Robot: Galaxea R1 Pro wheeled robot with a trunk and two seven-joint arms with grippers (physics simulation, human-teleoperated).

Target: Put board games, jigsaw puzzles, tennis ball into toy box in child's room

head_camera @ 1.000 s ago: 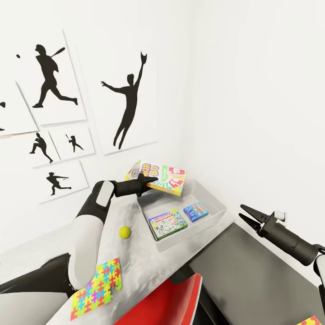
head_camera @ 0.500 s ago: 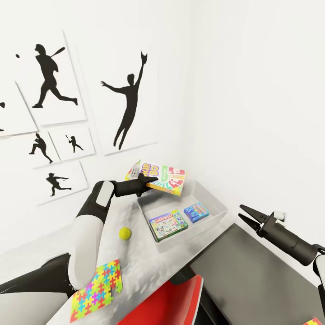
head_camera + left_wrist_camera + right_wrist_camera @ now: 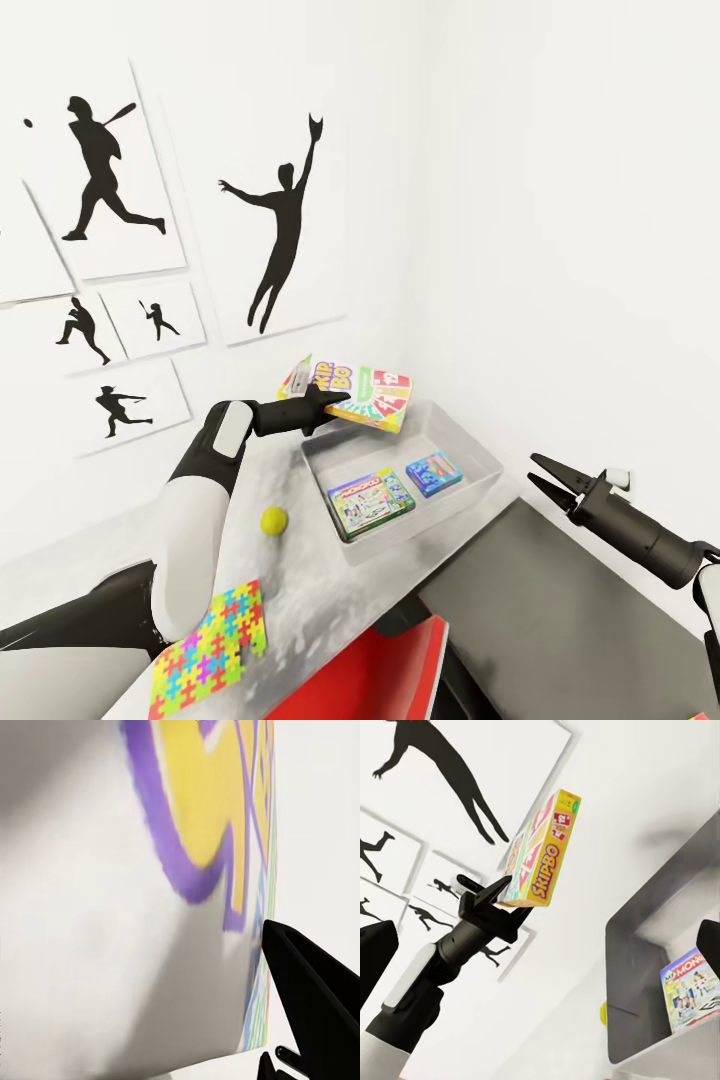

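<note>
The left gripper [image 3: 332,405] clamps the box lettered "SKIPBO" [image 3: 544,851]; below it a "MONOPOLY" box [image 3: 371,501] lies in the toy box [image 3: 470,440]. The right gripper [image 3: 540,474] is spread, holding nothing.

White walls [image 3: 560,200] meet in a corner; black baseball-player silhouette pictures [image 3: 285,230] hang upper left; possibly an outlet [image 3: 622,478] at right.

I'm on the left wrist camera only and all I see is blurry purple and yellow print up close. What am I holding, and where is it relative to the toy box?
Observer: The left gripper holds the Skip-Bo box in the air near the far left corner of the toy box.
Operator: Anything in it already?
Observer: Two game boxes lie flat inside, the Monopoly box and a smaller blue box.
Operator: What's left outside?
Observer: The tennis ball and a jigsaw puzzle lie on the table.
</note>
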